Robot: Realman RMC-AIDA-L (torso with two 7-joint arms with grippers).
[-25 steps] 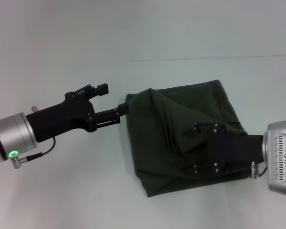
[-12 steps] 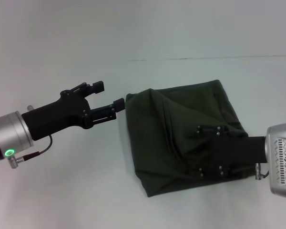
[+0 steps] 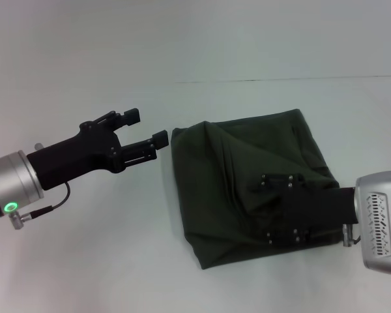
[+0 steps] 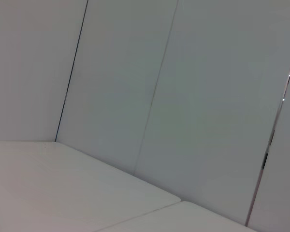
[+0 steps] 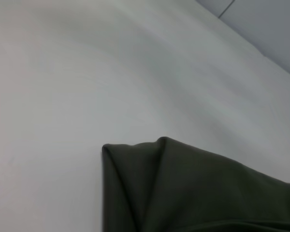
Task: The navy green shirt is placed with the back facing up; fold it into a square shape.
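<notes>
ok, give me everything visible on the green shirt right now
The navy green shirt is plain dark olive cloth that looks like soft cotton, folded into a rough, slightly skewed square on the white table. Creases run diagonally across its top and the near-left corner bulges a little. No lettering shows. The right gripper lies over its right part, seemingly resting on the cloth. The left gripper, jaws apart, hangs just left of the shirt's far-left corner, not touching it. The right wrist view shows a folded corner lying on the table.
</notes>
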